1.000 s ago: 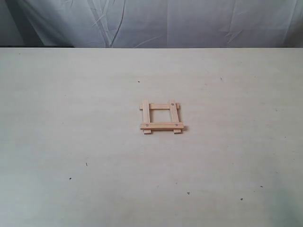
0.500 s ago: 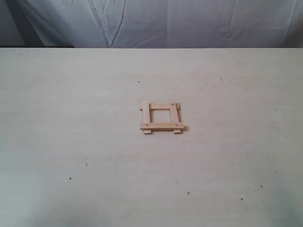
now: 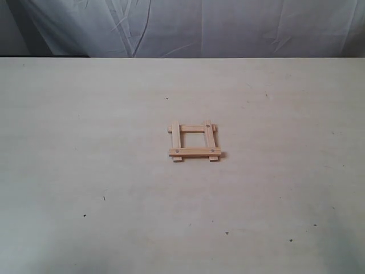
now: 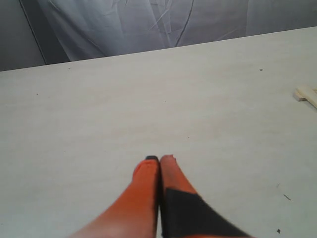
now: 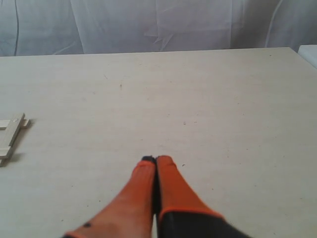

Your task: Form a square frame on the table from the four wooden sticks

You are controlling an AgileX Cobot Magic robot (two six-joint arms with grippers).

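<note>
The four wooden sticks lie as a small square frame (image 3: pixel 194 141) near the middle of the table (image 3: pixel 85 142), ends jutting past the corners, dark dots at the joints. Neither arm shows in the exterior view. In the left wrist view my left gripper (image 4: pixel 159 159) has its orange fingers pressed together with nothing between them, and only a corner of the frame (image 4: pixel 307 95) shows far off. My right gripper (image 5: pixel 155 159) is likewise shut and empty, and part of the frame (image 5: pixel 12 135) sits well off to its side.
A wrinkled white-grey cloth backdrop (image 3: pixel 188 25) hangs behind the table's far edge. Small dark specks (image 3: pixel 104 198) dot the pale surface. A white object's corner (image 5: pixel 309 53) shows past the table's far corner in the right wrist view.
</note>
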